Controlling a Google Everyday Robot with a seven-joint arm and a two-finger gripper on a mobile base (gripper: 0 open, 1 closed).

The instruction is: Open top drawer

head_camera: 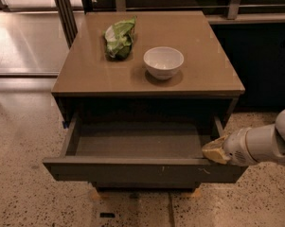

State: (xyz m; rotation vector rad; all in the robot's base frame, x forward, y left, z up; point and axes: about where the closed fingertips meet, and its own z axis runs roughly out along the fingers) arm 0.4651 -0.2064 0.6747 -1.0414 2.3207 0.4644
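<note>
The top drawer of the brown cabinet is pulled far out, showing a shallow dark interior with nothing in it. Its dark grey-brown front has small pale scratches right of centre. My gripper comes in from the right on a white arm and rests at the drawer's right front corner, on the top edge of the front panel. Its pale tan tip and white body show.
On the cabinet top lie a green crumpled bag and a white bowl. A narrower drawer front shows just below the open drawer. Speckled floor surrounds the cabinet; a dark panel stands to its right.
</note>
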